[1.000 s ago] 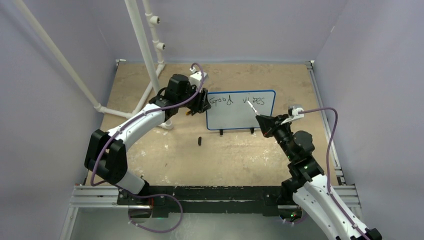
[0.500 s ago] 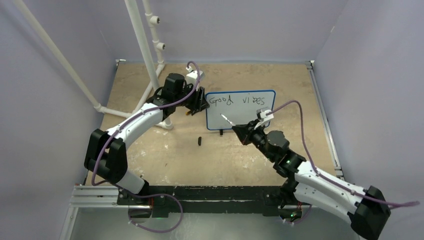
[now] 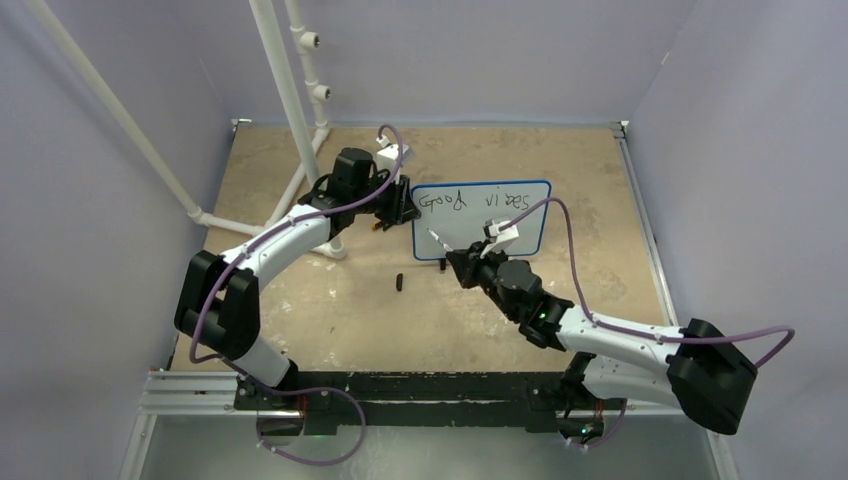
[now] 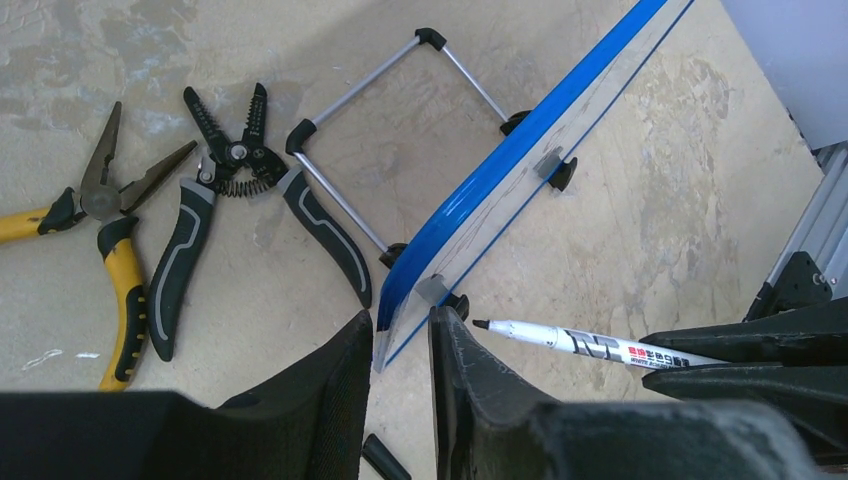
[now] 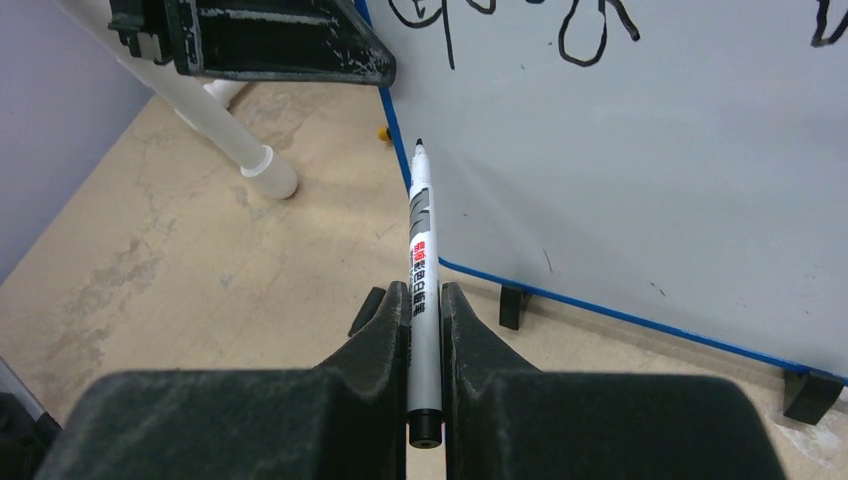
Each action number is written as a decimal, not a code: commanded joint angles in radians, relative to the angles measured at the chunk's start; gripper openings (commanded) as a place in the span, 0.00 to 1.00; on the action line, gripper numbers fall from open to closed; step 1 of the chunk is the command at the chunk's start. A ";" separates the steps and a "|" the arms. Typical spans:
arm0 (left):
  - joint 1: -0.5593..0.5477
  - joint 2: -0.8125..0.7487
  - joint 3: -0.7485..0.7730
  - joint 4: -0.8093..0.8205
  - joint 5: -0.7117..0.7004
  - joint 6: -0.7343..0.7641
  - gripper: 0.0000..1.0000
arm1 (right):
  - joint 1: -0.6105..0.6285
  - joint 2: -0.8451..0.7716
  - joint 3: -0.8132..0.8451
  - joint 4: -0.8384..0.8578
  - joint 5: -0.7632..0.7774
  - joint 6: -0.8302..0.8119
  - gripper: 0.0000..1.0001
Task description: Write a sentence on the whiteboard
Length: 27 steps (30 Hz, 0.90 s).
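Note:
The whiteboard [image 3: 475,236] stands upright at the middle of the table, with a blue rim and black feet. The sentence [image 3: 470,201] reads "Good vibes" in one black line along the top. My left gripper [image 3: 408,206] is closing on the board's left edge; in the left wrist view its fingers straddle the blue rim [image 4: 480,190] at the corner. My right gripper [image 3: 457,260] is shut on a white marker [image 5: 421,250]. The marker's black tip points at the board's lower left part [image 5: 650,180], close to the rim. I cannot tell whether it touches.
The black marker cap [image 3: 399,282] lies on the table in front of the board's left foot. Yellow pliers [image 4: 112,260] and black wire strippers [image 4: 235,200] lie behind the board beside its wire stand [image 4: 370,85]. White pipes [image 3: 285,95] stand at the back left.
My right arm has swung left with the marker, from the word "vibes" at the board's right to the lower left part under "Good". The left gripper has stayed on the board's edge.

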 commanded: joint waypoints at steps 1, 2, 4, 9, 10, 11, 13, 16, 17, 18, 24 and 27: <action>0.001 0.009 -0.007 0.034 0.014 -0.015 0.25 | 0.005 0.054 0.067 0.123 0.050 -0.010 0.00; 0.001 0.009 -0.007 0.032 0.012 -0.014 0.25 | 0.005 0.068 0.072 0.131 0.047 -0.012 0.00; 0.001 0.008 -0.008 0.031 0.009 -0.013 0.25 | 0.006 0.094 0.082 0.149 0.037 -0.017 0.00; 0.002 0.009 -0.007 0.030 0.007 -0.012 0.22 | 0.007 0.135 0.101 0.160 0.036 -0.022 0.00; 0.001 0.009 -0.007 0.030 0.006 -0.011 0.22 | 0.007 0.139 0.102 0.160 0.039 -0.020 0.00; 0.001 0.008 -0.006 0.029 0.006 -0.010 0.21 | 0.007 0.142 0.103 0.159 0.043 -0.018 0.00; 0.001 0.008 -0.006 0.029 0.005 -0.011 0.20 | 0.007 0.152 0.107 0.146 0.058 -0.011 0.00; 0.002 0.008 -0.006 0.029 0.005 -0.011 0.19 | 0.007 0.164 0.112 0.125 0.080 0.006 0.00; 0.002 0.008 -0.005 0.029 0.004 -0.011 0.19 | 0.007 0.168 0.113 0.113 0.086 0.018 0.00; 0.002 0.008 -0.006 0.029 0.003 -0.011 0.19 | 0.008 0.171 0.115 0.105 0.095 0.022 0.00; 0.001 0.005 -0.006 0.027 -0.001 -0.011 0.18 | 0.008 0.152 0.109 0.047 0.162 0.056 0.00; 0.002 0.002 -0.005 0.027 0.000 -0.011 0.18 | 0.007 0.121 0.094 0.019 0.200 0.069 0.00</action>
